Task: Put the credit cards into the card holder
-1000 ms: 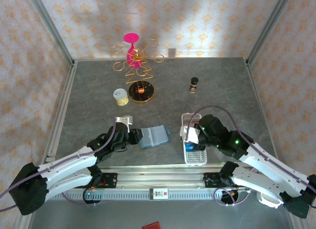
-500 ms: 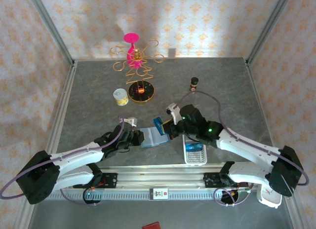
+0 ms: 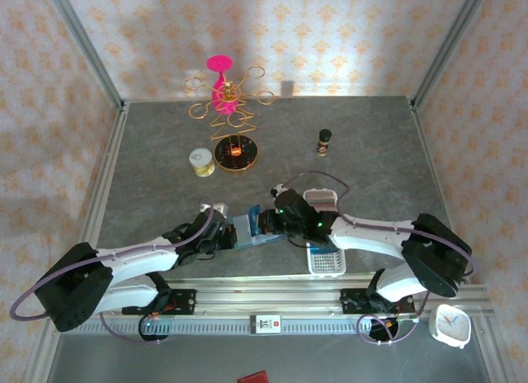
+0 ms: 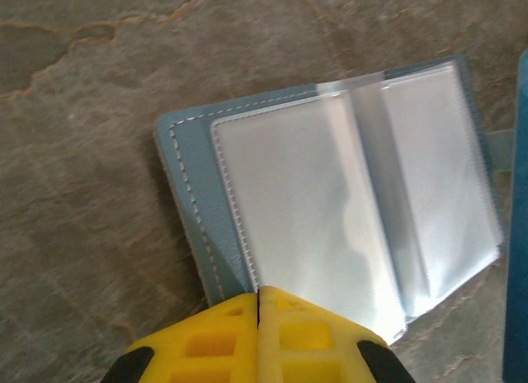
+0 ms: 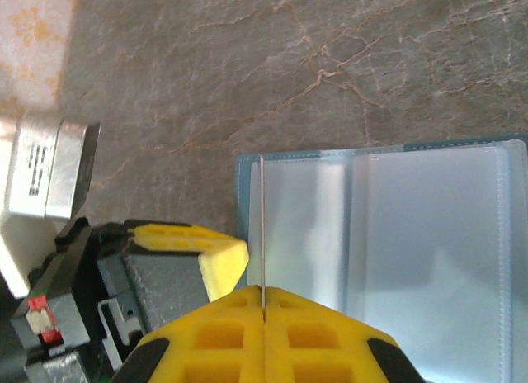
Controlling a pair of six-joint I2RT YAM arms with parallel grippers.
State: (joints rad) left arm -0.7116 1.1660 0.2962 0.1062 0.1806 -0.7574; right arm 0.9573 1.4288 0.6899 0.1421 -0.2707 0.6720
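From the right wrist we get the blue credit card [image 5: 261, 222] edge-on only, a thin pale line rising from between the yellow pads, with its face hidden from us. The right gripper [image 5: 262, 294] is pinched tight on that card, with no gap beyond the card's own thickness. In the left wrist view the right border cuts the same card off, leaving a bright blue strip, so we cannot read any markings. From the top camera the two wrists crowd over the card holder [image 3: 247, 236] and cover much of it.

The left gripper [image 4: 258, 300] is closed on the holder's near edge, where the teal cover and the corner of a clear sleeve vanish under its pads. Which layers it actually clamps we cannot make out. The white slotted tray [image 3: 327, 266] just right of the holder lies partly under the right arm, and its contents are too small for us to tell.

The card holder lies open on the grey marbled table [image 3: 165, 152], near the front edge, between the two arms. We see a teal-blue cover with pale stitching along its border. Glossy clear plastic sleeves spread across it like pages. A small tab sticks out on the side away from the left gripper. The card stands on edge over the middle of the holder. Whether it touches the sleeve we cannot tell.
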